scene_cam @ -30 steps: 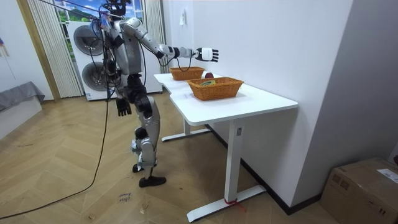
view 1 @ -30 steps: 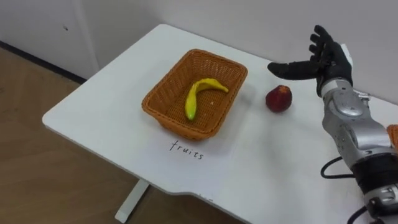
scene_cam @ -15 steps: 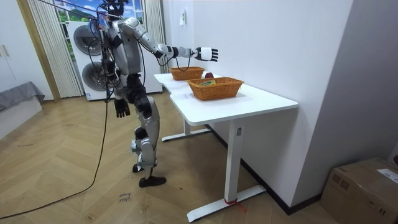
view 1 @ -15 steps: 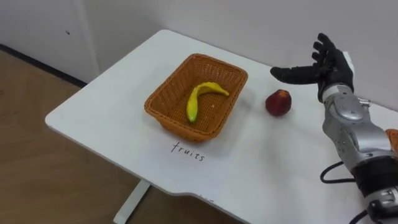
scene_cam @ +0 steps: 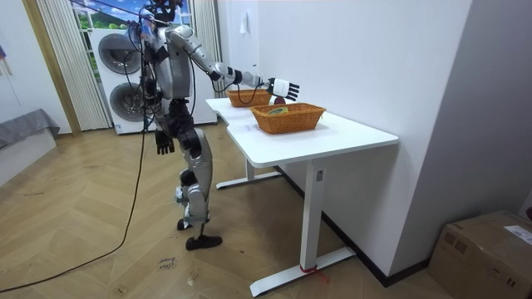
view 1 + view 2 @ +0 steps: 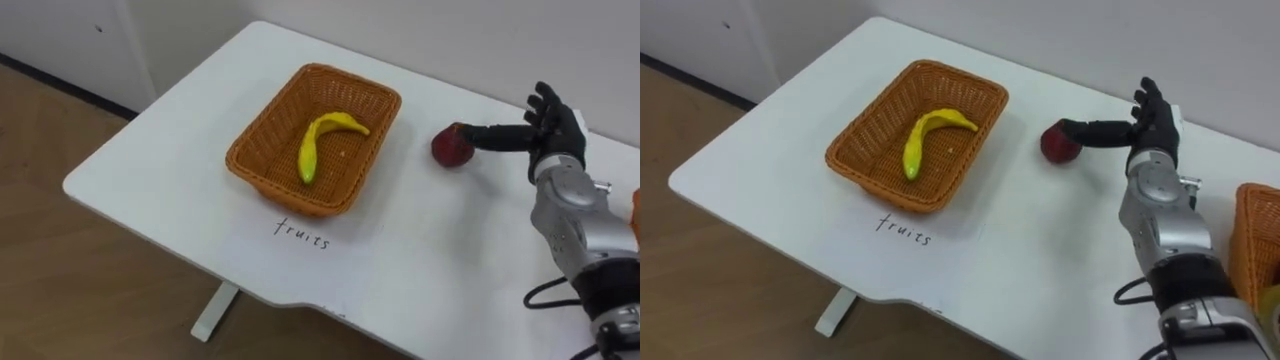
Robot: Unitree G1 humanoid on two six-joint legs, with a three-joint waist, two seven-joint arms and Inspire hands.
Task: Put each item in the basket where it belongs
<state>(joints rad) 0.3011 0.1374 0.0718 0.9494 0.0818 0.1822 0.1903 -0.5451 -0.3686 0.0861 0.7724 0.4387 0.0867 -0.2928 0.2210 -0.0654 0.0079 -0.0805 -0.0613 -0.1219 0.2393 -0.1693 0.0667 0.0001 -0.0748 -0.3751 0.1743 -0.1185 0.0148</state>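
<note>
The step in hand is picking up the apple (image 6: 452,147), the one fruit lying loose on the white worktop (image 6: 170,150). It sits just to the right of the fruit basket (image 6: 285,192), close to it but apart from it. A banana (image 6: 318,145) already lies inside the basket, and a handwritten label sits on the worktop in front of it.

The right hand (image 6: 558,135) is at the apple's right side. Its fingers are straight and spread upward, and its thumb is stretched left so the tip meets the top of the apple. Nothing is gripped. The left hand (image 5: 163,143) hangs by the robot's hip in the room view.

A second basket (image 6: 1243,230) stands at the far right edge.

The next move probably calls for lowering the palm around the apple and curling the fingers onto it. The hand can then lift it and carry it left over the basket rim.
</note>
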